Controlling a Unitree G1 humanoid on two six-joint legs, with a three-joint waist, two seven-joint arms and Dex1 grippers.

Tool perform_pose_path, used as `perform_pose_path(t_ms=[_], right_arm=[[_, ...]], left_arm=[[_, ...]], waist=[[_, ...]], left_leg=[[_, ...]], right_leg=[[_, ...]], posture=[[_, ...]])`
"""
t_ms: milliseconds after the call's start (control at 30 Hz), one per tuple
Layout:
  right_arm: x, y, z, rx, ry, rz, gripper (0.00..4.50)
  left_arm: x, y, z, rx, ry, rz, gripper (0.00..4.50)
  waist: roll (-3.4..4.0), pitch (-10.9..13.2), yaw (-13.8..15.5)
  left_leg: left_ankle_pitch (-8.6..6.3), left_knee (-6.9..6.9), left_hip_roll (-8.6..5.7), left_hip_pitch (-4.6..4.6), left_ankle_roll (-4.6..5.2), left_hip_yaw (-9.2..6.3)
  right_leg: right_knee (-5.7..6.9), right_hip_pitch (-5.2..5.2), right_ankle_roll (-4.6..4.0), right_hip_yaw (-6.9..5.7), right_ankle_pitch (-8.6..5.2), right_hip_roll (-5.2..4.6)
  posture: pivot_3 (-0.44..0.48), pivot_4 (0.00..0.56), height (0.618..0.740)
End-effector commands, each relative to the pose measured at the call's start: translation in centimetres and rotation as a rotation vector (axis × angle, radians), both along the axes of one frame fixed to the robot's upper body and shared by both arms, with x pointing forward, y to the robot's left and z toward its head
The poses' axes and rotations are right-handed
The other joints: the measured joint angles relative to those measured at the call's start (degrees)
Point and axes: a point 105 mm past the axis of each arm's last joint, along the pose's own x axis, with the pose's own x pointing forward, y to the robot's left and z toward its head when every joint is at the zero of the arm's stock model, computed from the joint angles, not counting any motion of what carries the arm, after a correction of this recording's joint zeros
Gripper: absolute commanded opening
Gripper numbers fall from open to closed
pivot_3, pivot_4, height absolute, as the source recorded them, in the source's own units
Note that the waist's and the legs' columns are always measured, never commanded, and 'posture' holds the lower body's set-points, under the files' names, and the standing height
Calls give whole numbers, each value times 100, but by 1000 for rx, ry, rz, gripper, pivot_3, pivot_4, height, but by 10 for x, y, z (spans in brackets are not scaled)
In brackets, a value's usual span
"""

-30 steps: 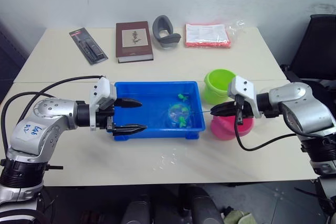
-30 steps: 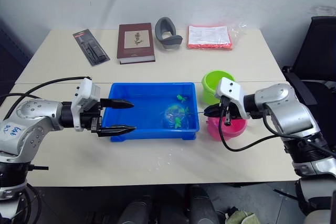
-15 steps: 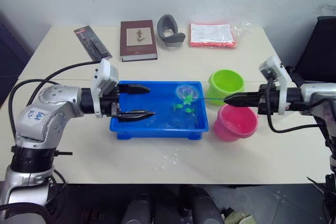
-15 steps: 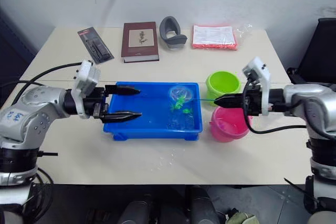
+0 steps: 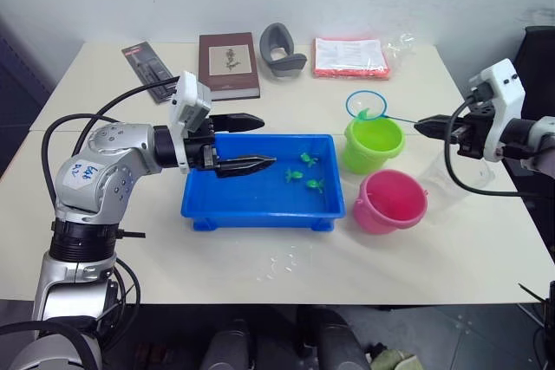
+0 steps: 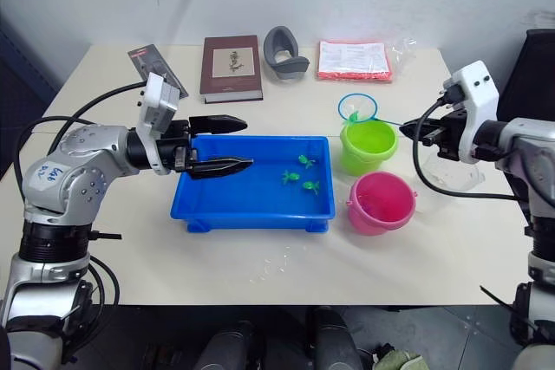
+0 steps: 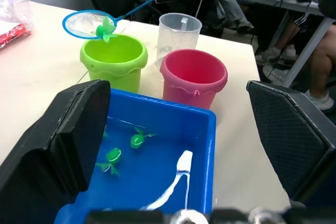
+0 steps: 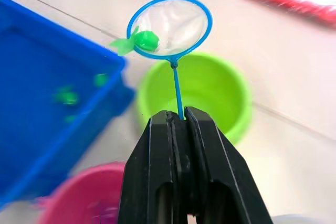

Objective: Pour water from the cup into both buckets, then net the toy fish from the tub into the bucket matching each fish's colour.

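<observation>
Net (image 8: pixel 169 26) lifted out of tub (image 5: pixel 260 205), now above green bucket (image 5: pixel 373 144).
Right gripper (image 8: pixel 177 116) clamps its handle; green fish (image 8: pixel 143 40) on hoop; left gripper (image 5: pixel 257 140) spread wide.

The right claw (image 8: pixel 178 121) has lifted the net (image 8: pixel 169 26), carrying a green fish (image 8: pixel 143 40), from the tub (image 5: pixel 260 205) to above the green bucket (image 5: pixel 373 146).

The right gripper (image 8: pixel 178 121) clamps the net (image 8: pixel 169 27) by its thin handle, hoop out ahead over the lime-green bucket's (image 8: pixel 207 95) far rim, holding a green fish (image 8: pixel 143 40). The pink bucket (image 5: pixel 392 201) sits nearer.
</observation>
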Motion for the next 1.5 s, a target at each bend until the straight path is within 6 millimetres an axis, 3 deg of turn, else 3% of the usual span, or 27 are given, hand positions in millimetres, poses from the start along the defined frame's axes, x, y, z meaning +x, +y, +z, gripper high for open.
perform_pose_path(t_ms=[33,167,233,267,433,567,700,800,867,967,1067,1200,1500], right_arm=[[3,-14,15,-326,-239,6,0],[-2,-9,13,-773,-474,162,0],[-10,-6,10,-1243,-676,319,0],[-14,-3,5,-1373,-741,411,0],[-13,-18,17,-1441,-866,349,0],[-14,-20,4,-1410,-840,391,0],[-10,-20,21,-1271,-826,311,0],[-10,-1,28,-1025,-778,310,0],[-12,16,34,-966,-777,357,0],[-12,52,35,-993,-821,511,0],[-12,71,17,-1080,-836,676,0],[-9,80,-5,-1174,-846,833,0],[8,86,-25,-1307,-861,968,0]], left_arm=[[0,4,10,6,-53,9,4475],[2,7,9,16,-56,18,4475],[3,8,8,23,-60,21,4475],[3,8,8,24,-61,21,4475],[6,8,9,28,-70,20,4475],[9,7,10,33,-76,12,4475],[13,12,3,68,-75,31,4475],[10,24,-12,116,-36,43,4475],[7,33,-23,156,-8,54,4475],[-2,42,-35,187,23,73,4475],[-7,43,-38,187,23,95,4475],[-12,42,-38,181,23,115,4475],[-19,48,-37,175,21,161,4475]], waist=[[0,0,4],[0,0,8],[10,6,-2],[16,9,-1],[13,8,-25],[13,8,-29],[14,9,-50],[14,9,-98],[19,11,-152],[26,15,-181],[24,14,-138],[24,14,-62],[25,14,-142]], left_leg=[[0,0,0,0,0,0],[0,0,-1,-2,0,4],[0,1,-1,-2,0,6],[0,2,-3,-2,0,11],[6,5,5,7,-16,21],[14,5,11,15,-26,24],[18,5,19,16,-33,24],[19,5,20,18,-34,24],[19,4,24,19,-34,23],[19,5,26,23,-33,25],[18,6,26,23,-33,14],[8,6,16,10,-16,3],[-1,6,10,5,0,12]], right_leg=[[0,0,0,0,0,1],[-1,1,7,1,3,5],[-3,2,9,2,5,7],[-1,-1,10,8,4,8],[-7,2,9,20,3,18],[1,3,7,25,2,27],[5,2,4,27,0,37],[9,4,3,28,0,40],[10,6,3,28,0,41],[16,4,3,33,0,41],[19,4,-2,32,-2,40],[13,2,-4,29,-3,28],[9,0,2,25,1,18]], posture=[[0,150,740],[0,150,740],[0,150,740],[0,150,740],[0,150,740],[0,150,740],[0,150,740],[0,150,740],[0,150,740],[0,150,740],[0,150,740],[0,150,740],[0,150,740]])
